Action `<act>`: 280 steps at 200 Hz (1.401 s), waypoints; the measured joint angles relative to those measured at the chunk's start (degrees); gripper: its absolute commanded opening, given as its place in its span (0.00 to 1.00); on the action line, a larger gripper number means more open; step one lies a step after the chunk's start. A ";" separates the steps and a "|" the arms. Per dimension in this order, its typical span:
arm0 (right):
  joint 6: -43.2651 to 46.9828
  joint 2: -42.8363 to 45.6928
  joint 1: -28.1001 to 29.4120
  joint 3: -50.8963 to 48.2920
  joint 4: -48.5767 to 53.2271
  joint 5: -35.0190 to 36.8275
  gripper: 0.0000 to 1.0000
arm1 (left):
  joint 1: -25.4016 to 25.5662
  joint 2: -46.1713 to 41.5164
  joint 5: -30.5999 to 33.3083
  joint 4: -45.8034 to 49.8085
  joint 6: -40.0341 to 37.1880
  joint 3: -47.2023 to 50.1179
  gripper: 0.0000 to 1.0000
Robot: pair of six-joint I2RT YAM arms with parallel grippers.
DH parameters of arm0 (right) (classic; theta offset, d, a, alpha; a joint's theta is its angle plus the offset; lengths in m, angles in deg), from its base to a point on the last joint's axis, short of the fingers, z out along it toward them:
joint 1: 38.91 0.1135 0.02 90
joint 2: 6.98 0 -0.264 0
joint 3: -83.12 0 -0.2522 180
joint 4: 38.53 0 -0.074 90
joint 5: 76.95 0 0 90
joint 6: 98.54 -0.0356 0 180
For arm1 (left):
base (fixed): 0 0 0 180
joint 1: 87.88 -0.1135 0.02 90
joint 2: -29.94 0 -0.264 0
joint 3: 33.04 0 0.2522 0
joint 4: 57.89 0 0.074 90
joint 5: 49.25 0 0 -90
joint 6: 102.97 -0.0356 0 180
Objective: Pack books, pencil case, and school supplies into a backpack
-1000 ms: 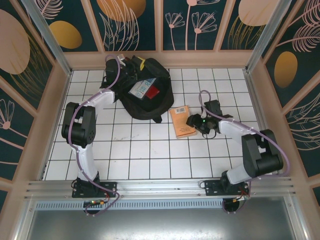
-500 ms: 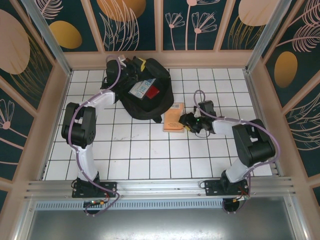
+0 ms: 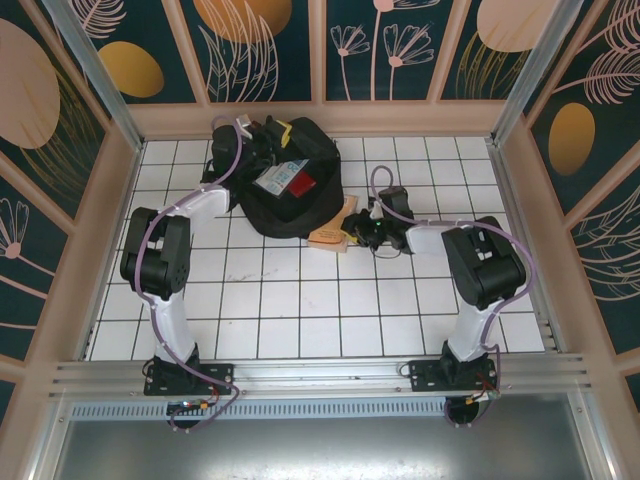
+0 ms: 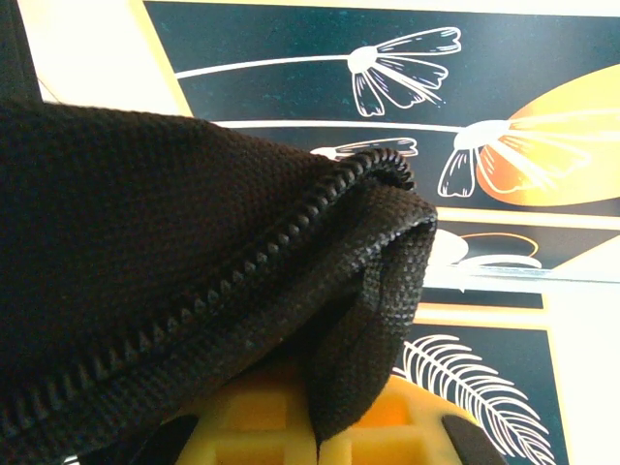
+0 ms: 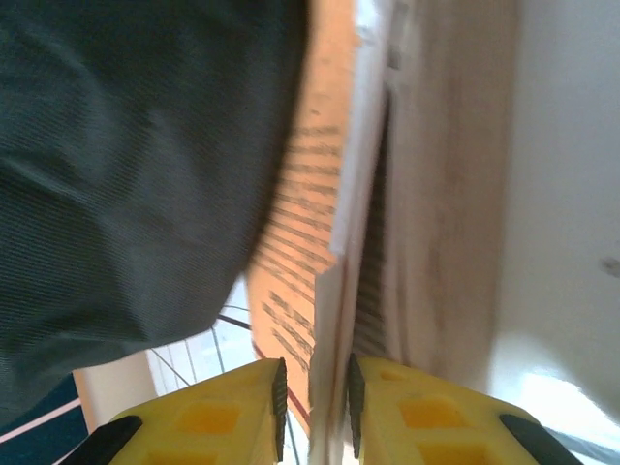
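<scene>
Gripping the orange-brown book [image 5: 310,184] by its edge, the right claw [image 5: 316,402] is seen almost closed. Its yellow fingers [image 5: 242,412] are pressed against either side of the thin cover and pages, so the book is pinched between them. In the overhead view the book is held tilted up on edge above the white tiled table [image 3: 300,300], with its far end touching the right-hand side of the backpack [image 3: 290,200]. From the right wrist, dark backpack fabric is seen just beside the printed cover and overlapping it on the left.

The backpack is lying at the far middle of the table with its main opening turned upward. Inside that opening two things can be made out: the pencil case [image 3: 273,178], pale with blue print, and the dark red book [image 3: 306,185] just to its right, the two touching or nearly so.

The left claw [image 4: 320,431] is closed tight on the backpack's rim at the far left of the opening. In its wrist view a fold of black woven fabric with the zip [image 4: 291,228] running along it is draped over and between the yellow pads — the rim is clamped and lifted there. Behind the fold, a dark wall panel [image 4: 504,77] painted with white flowers is visible.
</scene>
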 measured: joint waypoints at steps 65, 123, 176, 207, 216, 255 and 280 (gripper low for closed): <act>0.33 -3.65 1.05 3.98 1.16 0.00 0.36 | 0.00 0.00 0.00 -0.83 0.04 0.39 0.00; 3.37 -3.45 2.12 5.42 4.22 2.82 0.50 | 0.00 0.00 0.00 -0.83 0.17 0.39 0.00; 4.59 -5.77 2.49 8.33 8.57 6.14 0.05 | 0.00 -0.02 0.02 -0.83 0.22 0.39 0.00; 5.11 -5.79 2.69 8.48 9.20 7.41 0.00 | 0.00 -0.22 0.02 -0.79 0.20 0.39 0.00; 5.60 -5.51 2.78 8.50 9.68 8.02 0.00 | 0.00 -0.22 0.02 -0.76 0.20 0.39 0.00; 8.72 -1.03 1.51 6.03 15.13 10.86 0.00 | -0.31 -0.22 0.00 -0.44 0.13 0.39 0.00; 10.27 3.69 -1.66 1.44 17.64 11.19 0.00 | -0.57 -0.22 -0.02 -0.04 -0.28 0.33 0.00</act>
